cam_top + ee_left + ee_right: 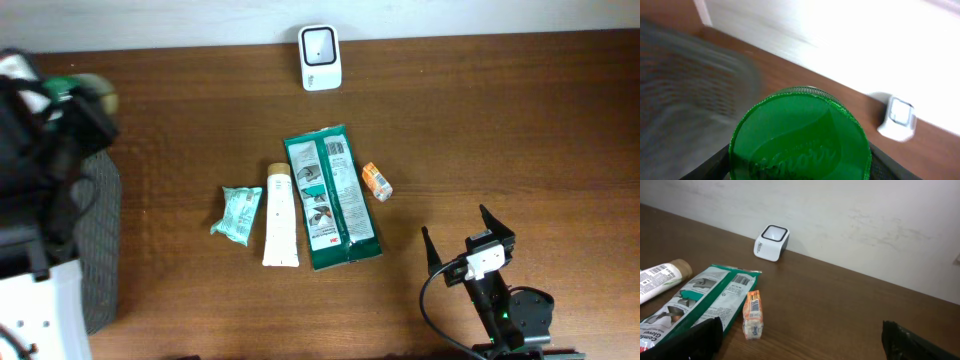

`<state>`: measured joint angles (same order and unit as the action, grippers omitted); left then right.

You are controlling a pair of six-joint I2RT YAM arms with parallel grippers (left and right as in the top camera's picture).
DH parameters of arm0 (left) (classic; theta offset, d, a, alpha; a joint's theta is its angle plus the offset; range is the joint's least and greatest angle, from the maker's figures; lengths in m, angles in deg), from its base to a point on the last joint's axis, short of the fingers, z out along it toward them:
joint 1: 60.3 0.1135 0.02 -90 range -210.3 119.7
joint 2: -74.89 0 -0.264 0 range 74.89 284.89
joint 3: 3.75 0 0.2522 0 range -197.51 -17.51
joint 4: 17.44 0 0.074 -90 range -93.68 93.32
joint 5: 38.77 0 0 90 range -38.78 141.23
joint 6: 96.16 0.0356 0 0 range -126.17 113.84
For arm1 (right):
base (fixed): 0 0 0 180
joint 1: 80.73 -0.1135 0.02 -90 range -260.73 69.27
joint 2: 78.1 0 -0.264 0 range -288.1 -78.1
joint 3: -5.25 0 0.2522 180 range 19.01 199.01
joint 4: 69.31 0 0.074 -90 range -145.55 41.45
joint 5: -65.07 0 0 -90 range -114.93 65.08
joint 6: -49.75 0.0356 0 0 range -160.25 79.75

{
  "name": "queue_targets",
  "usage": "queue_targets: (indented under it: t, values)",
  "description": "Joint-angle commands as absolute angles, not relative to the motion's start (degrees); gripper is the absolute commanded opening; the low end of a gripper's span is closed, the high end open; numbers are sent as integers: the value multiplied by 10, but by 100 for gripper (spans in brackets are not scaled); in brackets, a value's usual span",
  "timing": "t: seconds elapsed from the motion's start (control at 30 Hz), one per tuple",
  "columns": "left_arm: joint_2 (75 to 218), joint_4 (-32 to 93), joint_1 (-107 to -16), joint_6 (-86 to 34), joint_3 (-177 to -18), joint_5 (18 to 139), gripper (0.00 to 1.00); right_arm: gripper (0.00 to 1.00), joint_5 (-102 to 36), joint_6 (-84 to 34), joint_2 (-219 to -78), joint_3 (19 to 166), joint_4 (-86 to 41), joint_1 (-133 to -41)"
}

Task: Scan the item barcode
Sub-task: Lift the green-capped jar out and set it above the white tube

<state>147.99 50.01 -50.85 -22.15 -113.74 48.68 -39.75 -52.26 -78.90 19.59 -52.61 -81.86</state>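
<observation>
Left wrist view: the left gripper clamps a jar by its round green lid with ribbed rim, near the far left corner of the wooden table. The right gripper gapes wide, empty.

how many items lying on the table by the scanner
4, left to right: teal packet, white tube, large green pack, small orange packet. A green-lidded jar is in the left gripper; the basket may hide more.

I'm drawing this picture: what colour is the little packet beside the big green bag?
The little packet is orange; the right wrist view shows it best.
</observation>
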Motion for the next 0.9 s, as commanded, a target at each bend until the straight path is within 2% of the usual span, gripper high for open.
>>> queue_targets:
  t: [0.0, 0.17, 0.3, 0.87]
  values:
    - [1495, 505, -592, -215, -1141, 485, 56, 98, -395, -520, -785, 193, -523, -822]
    - [1579, 546, -680, -215, -1141, 485, 56, 98, -395, -520, -785, 193, -523, -822]
    - [1654, 571, -704, -215, -1141, 485, 56, 99, -395, -520, -785, 193, -523, -822]
    - [1900, 488, -723, -215, -1141, 467, 54, 98, -395, -520, -785, 193, -523, -822]
